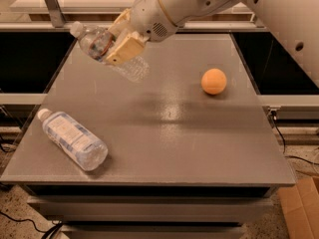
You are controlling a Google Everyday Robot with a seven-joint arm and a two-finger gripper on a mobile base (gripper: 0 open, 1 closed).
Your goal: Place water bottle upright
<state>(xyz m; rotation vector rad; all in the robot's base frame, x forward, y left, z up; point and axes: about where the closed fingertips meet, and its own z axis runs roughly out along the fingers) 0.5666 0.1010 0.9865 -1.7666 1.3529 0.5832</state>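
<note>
While the end effector [118, 46] clamps the water bottle [92, 40] mid-air, tilted, it's not yet stood on the desk [164, 133] below.

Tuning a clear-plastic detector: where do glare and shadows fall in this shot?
Camera view: pale glare lies on the table, left of the orange ball; soft shadows hug the ball and the larger bottle lying front-left; the gripper grips the tilted water bottle above the far-left area.
</note>
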